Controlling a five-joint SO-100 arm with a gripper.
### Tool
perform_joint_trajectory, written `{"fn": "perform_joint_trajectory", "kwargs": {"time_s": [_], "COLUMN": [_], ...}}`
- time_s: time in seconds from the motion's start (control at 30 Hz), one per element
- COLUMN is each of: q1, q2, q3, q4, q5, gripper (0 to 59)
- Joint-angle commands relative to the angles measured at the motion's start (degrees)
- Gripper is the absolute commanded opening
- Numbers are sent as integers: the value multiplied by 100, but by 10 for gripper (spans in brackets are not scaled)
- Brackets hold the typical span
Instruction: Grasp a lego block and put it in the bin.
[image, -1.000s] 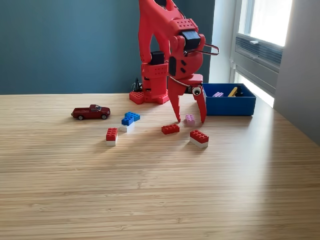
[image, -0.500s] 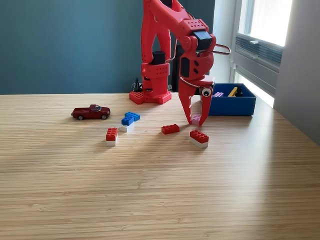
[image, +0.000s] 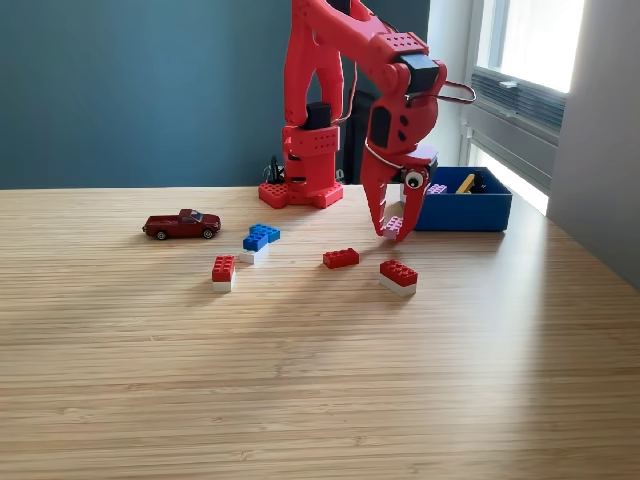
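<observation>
Jaws of our gripper (image: 396, 226) pinch a pink block (image: 393, 225), lifted just off the table (image: 320, 380) right of centre. We judge the grasp done; carrying it to the bin (image: 462, 211) at right and dropping it remain.

Home or office room: pale striped bamboo surface (image: 300, 380), teal painted wall (image: 130, 90), bright window (image: 535, 45) at the exterior view's right.

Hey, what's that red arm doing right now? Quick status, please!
Pincer shut on pink lego block, lifted clear of table. Blue bin just beyond, toward exterior view's right. Nothing between them.
</observation>
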Motion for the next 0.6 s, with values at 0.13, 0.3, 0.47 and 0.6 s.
{"fn": "perform_joint_trajectory", "kwargs": {"time_s": [0.13,0.3,0.47,0.6], "q1": [-220,-281,-457,-1020], "q2": [149,158,158,158], "q3": [-738,-1512,-2347,-2461], "q4": [439,949,1415,1582], "q5": [62,185,316,589], "gripper": [1,1,1,1]}}
